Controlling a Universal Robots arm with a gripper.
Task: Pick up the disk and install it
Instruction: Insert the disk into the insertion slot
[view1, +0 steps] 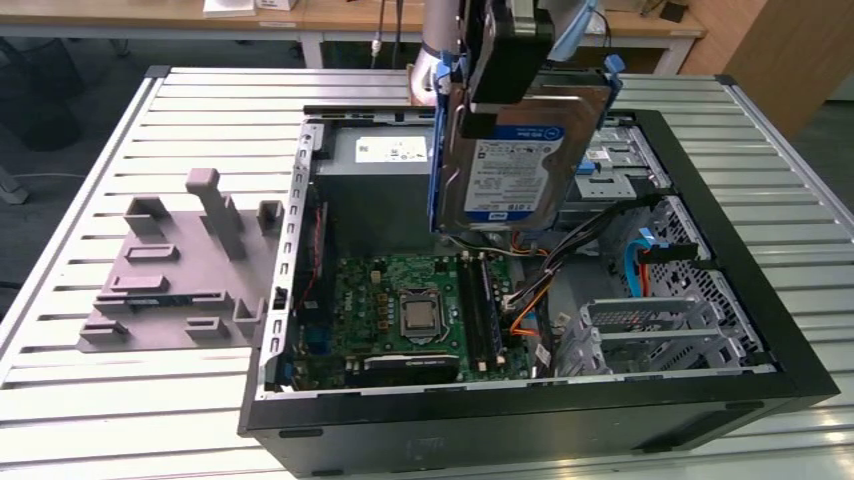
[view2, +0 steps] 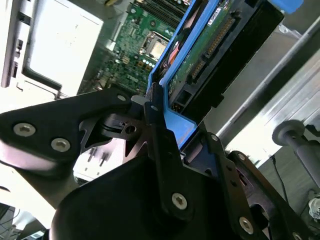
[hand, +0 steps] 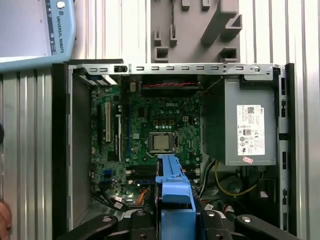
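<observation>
The disk (view1: 514, 170), a silver hard drive with a white-and-blue label and a blue rail frame, hangs upright above the open computer case (view1: 747, 290). My gripper (view1: 511, 95) is shut on its upper end. In the second wrist view the black fingers (view2: 160, 150) clamp the blue rail, and the disk (view2: 215, 45) shows its circuit-board side. The first wrist view looks down past the blue rail (hand: 172, 195) of the disk onto the motherboard (hand: 160, 142).
Inside the case lie the motherboard (view1: 414, 310), a grey power supply (view1: 380, 150) at the back and metal drive cages (view1: 667, 335) on the exterior view's right. A grey moulded fixture (view1: 180, 270) sits on the slatted table at the exterior view's left.
</observation>
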